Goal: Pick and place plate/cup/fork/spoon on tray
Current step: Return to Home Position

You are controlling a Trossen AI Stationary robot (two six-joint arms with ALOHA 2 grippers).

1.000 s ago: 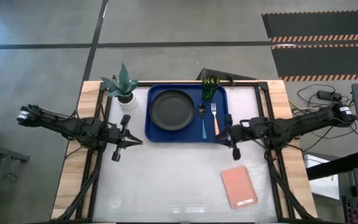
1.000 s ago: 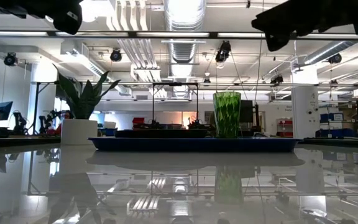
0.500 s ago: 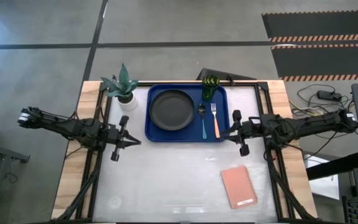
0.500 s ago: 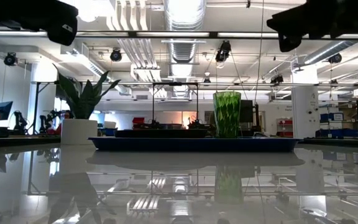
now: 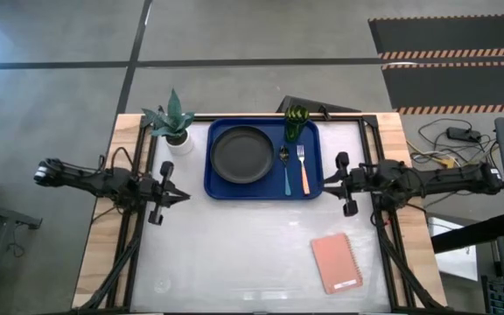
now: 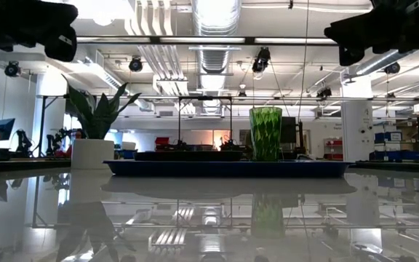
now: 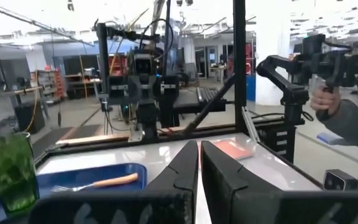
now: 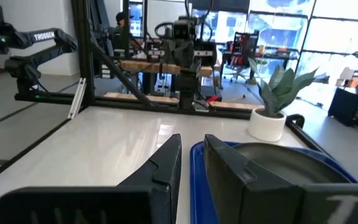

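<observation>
The blue tray (image 5: 266, 190) lies at the table's far middle. On it rest the dark round plate (image 5: 241, 154), the green cup (image 5: 297, 122) upright at its far right corner, the blue-handled spoon (image 5: 286, 169) and the orange-handled fork (image 5: 303, 168) side by side. My left gripper (image 5: 185, 196) is shut and empty, above the table to the left of the tray's near corner. My right gripper (image 5: 325, 183) is empty just off the tray's right edge, its fingers a narrow gap apart (image 8: 192, 149).
A white pot with a green plant (image 5: 175, 131) stands left of the tray. A pink notebook (image 5: 336, 262) lies at the near right. A person's hand (image 7: 325, 99) holds a control arm beyond the table's near side. Bare tabletop lies near the front.
My left gripper has drawn back toward the table's left edge. My right gripper has drawn back toward the right edge, away from the tray and a little toward the far edge. The things on the tray have stayed still.
</observation>
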